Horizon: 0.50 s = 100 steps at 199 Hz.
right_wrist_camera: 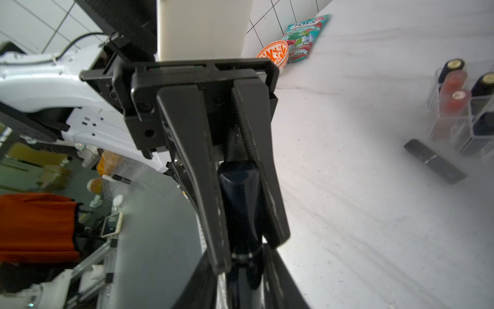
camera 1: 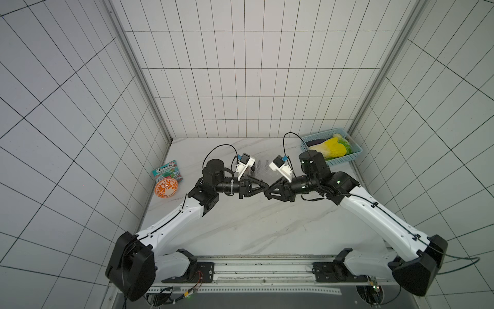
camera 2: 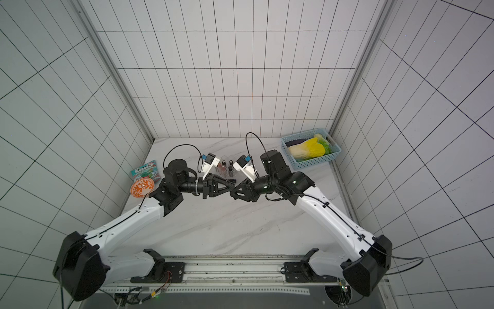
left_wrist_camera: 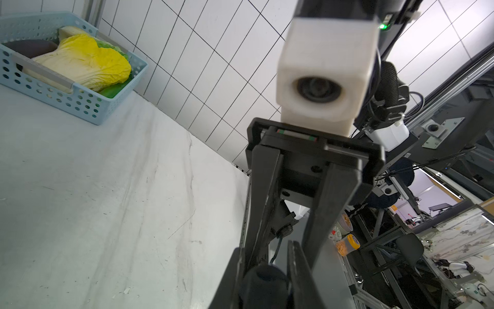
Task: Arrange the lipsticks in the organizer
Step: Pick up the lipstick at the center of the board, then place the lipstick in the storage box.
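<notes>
**Lipstick passed between the arms, organizer waiting at twelve o'clock**

At the far left, near nine o'clock on the tabletop [camera 1: 254, 227], lie a snack packet [camera 1: 168, 171] and an orange-patterned bowl [camera 1: 166, 188]. The packet's brand word is too blurred to read. In the right wrist view one line looks like "MINT BLOSSOM", with "CHERRY MINT" lower down.

At the centre the two arms meet tip to tip above the tabletop. The left end effector [left_wrist_camera: 264, 270] is pinched narrow on one end of a dark lipstick [right_wrist_camera: 238, 192]. The right end effector [right_wrist_camera: 250, 248] stands narrow about the other end; it is opening. The step in hand appears to be a handover, probably to turn the tube for insertion.

At twelve o'clock from that meeting point, just beyond the fingertips, stands the organizer [right_wrist_camera: 433, 88]. Dark-capped and reddish lipsticks [right_wrist_camera: 454, 80] stand upright in its slots, and the gold emblems on their caps are unreadable. A black lipstick [right_wrist_camera: 434, 161] lies on its side just beside the organizer.

The next move likely calls for one end effector to let go cleanly. The other would then carry the tube upright over a free slot and lower it without knocking its neighbours.

At two o'clock a light-blue basket [camera 1: 344, 158] holds a cabbage [camera 1: 330, 149]; no writing shows on either.
</notes>
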Motion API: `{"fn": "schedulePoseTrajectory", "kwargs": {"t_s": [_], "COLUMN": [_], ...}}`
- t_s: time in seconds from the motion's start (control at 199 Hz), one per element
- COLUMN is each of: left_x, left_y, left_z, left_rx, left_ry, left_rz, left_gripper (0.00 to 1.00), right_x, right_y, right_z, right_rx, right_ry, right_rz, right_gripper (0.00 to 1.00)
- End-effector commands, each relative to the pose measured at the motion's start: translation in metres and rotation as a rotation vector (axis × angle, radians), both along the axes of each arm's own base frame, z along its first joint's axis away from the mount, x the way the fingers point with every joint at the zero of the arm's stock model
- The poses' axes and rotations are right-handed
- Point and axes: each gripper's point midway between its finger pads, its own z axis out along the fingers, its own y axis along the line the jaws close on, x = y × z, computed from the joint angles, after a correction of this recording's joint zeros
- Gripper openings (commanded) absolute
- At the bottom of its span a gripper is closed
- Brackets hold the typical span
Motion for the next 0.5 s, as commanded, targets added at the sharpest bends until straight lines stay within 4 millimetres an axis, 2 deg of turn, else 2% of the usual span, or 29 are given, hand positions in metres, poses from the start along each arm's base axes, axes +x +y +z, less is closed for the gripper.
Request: {"fn": "schedulePoseTrajectory", "kwargs": {"t_s": [0.0,0.04,0.05,0.065,0.186,0.286,0.417,0.497], "left_x": [0.023,0.035,0.038,0.043,0.076,0.107,0.150,0.172], "left_y": [0.009,0.014,0.016,0.018,0.032,0.040,0.044,0.043], "left_z": [-0.013,-0.020,-0.022,-0.024,-0.040,-0.043,-0.046,-0.055], "left_rx": [0.083,0.127,0.139,0.156,0.272,0.339,0.426,0.466], "left_ry": [-0.022,-0.025,-0.029,-0.035,-0.085,-0.156,-0.269,-0.289], "left_rz": [0.141,0.211,0.229,0.255,0.423,0.543,0.676,0.726], "left_gripper": [0.00,0.00,0.00,0.00,0.00,0.00,0.00,0.00], "right_x": [0.008,0.014,0.015,0.016,0.026,0.035,0.040,0.039], "right_y": [-0.014,-0.019,-0.021,-0.023,-0.040,-0.055,-0.066,-0.069], "right_z": [0.011,0.008,0.007,0.006,0.000,-0.011,-0.027,-0.035], "right_rx": [0.003,-0.018,-0.023,-0.029,-0.047,-0.081,-0.117,-0.127], "right_ry": [-0.081,-0.099,-0.105,-0.112,-0.167,-0.209,-0.218,-0.212], "right_rz": [-0.091,-0.132,-0.143,-0.157,-0.260,-0.351,-0.402,-0.408], "right_gripper": [0.69,0.85,0.94,1.00,0.99,0.99,0.99,0.99]}}
